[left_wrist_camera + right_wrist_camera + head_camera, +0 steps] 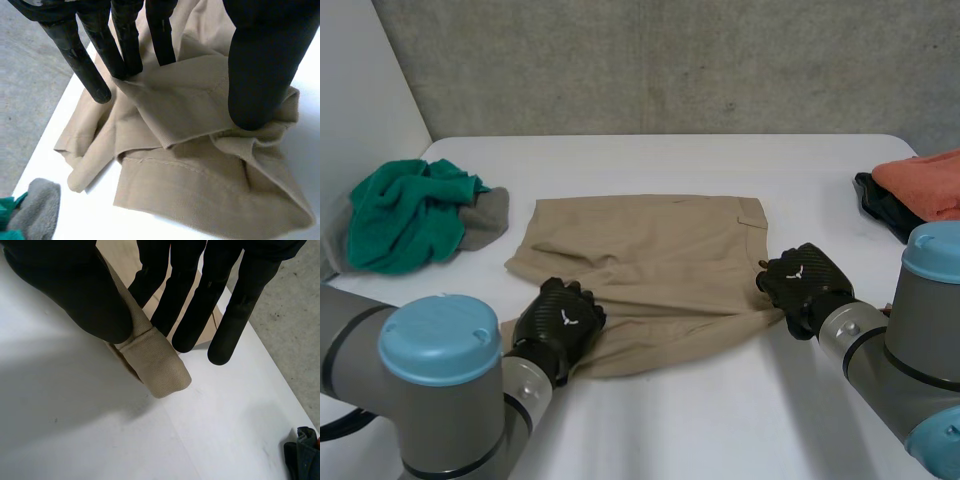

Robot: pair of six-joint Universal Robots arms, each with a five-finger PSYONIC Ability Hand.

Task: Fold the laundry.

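Observation:
Tan shorts lie rumpled in the middle of the white table. My left hand moves, open, over their near left part. In the left wrist view its straight fingers and thumb are over the rumpled tan cloth, with a loose fold raised between them. My right hand is at the near right corner of the shorts. In the right wrist view its thumb pinches a rolled edge of the tan cloth against the fingers, just above the table.
A green cloth lies bunched with a grey one at the table's left side; that grey cloth also lies beyond the shorts' corner. An orange cloth on a dark one sits at the right edge. A concrete wall stands behind.

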